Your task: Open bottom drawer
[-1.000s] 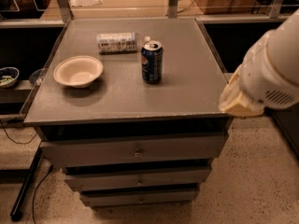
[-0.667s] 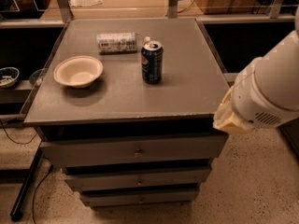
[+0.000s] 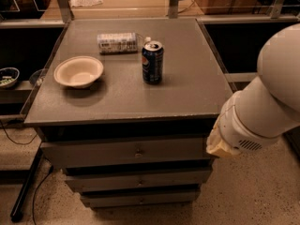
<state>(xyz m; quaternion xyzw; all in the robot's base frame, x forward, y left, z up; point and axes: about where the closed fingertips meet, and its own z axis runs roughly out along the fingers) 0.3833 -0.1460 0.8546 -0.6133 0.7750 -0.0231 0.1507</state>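
1. Bottom drawer [image 3: 117,200] is the lowest of three fronts under the surface [image 3: 187,93]. It is flush shut, so nothing is done yet.
2. Arm [image 3: 267,102] hangs off the surface's right edge.
3. Tool [image 3: 219,146] sits beside the top drawer [image 3: 93,154], above its target; apart or together, I cannot tell.
4. Left to do: descend, grip, pull.

Dark blue soda can [image 3: 152,62] upright, up and left of the gripper [image 3: 218,147] (itself low at the right front corner), white round paper bowl [image 3: 78,71] farther left, pale-labelled plastic bottle [image 3: 118,42] lying beyond the can, all on the grey flat tabletop [image 3: 187,95].
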